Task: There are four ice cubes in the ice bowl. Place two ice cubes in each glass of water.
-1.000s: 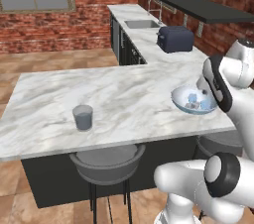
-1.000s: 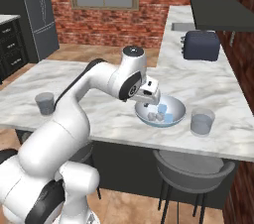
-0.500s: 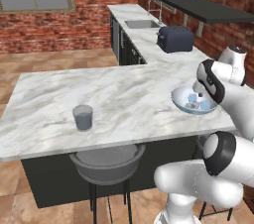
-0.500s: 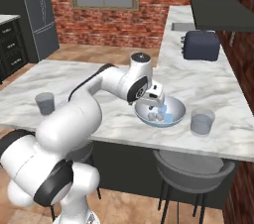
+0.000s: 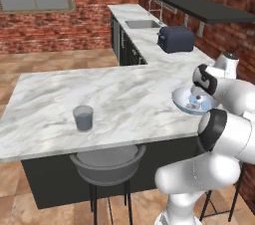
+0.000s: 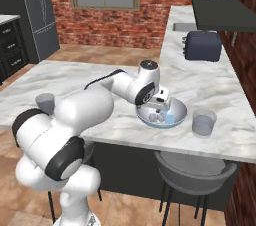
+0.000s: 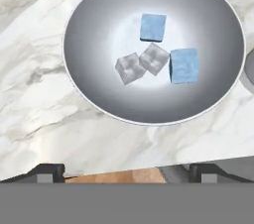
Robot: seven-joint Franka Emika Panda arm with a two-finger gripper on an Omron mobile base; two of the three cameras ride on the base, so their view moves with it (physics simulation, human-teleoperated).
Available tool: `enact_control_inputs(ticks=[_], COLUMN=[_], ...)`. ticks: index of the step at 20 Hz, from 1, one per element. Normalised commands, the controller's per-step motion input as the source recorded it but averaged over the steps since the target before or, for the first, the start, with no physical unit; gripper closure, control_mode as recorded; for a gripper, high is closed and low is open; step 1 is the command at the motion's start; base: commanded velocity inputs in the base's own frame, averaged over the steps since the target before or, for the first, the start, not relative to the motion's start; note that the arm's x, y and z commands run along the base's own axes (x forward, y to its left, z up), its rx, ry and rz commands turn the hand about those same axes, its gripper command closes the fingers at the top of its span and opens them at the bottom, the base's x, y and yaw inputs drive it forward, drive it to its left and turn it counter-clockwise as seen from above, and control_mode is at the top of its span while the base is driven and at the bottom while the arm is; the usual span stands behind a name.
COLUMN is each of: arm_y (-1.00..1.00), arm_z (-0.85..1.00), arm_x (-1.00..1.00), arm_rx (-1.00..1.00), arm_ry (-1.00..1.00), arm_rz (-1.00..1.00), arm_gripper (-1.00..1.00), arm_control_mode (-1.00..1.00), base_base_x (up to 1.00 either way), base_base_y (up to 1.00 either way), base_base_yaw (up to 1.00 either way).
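Over the ice bowl (image 7: 89,94), I see my gripper (image 6: 161,101) has dropped closer, jaws wide and empty; all 4 ice cubes (image 7: 155,59) remain, none delivered.

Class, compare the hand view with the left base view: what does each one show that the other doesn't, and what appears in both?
Hand view alone: each of the four ice cubes can be told apart, two bluish and two whitish, grouped at the bowl's middle. Left base view alone: a glass of water standing far across the marble counter, a toaster, a sink, a stool and the brick walls. Both share the ice bowl with cubes in it, resting on the counter near its edge.
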Motion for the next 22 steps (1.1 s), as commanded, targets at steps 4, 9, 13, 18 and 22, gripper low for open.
enact_control_inputs(ticks=[4,9,13,18,22], arm_y=[-0.19,-0.17,-0.08,-0.17,-0.26], arm_z=[-0.32,-0.26,-0.19,-0.20,-0.27], arm_x=[0.46,0.50,0.49,0.44,0.36], arm_rx=[0.00,0.00,0.00,0.00,0.00], arm_ry=[0.00,0.02,0.06,0.04,0.02], arm_rz=[0.00,0.00,0.00,0.00,0.00], arm_gripper=[-1.00,-1.00,-1.00,-1.00,-1.00], arm_control_mode=[-1.00,-1.00,-1.00,-1.00,-1.00], base_base_x=[0.00,0.00,0.00,0.00,0.00], base_base_y=[0.00,0.00,0.00,0.00,0.00], base_base_yaw=[0.00,0.00,0.00,0.00,0.00])
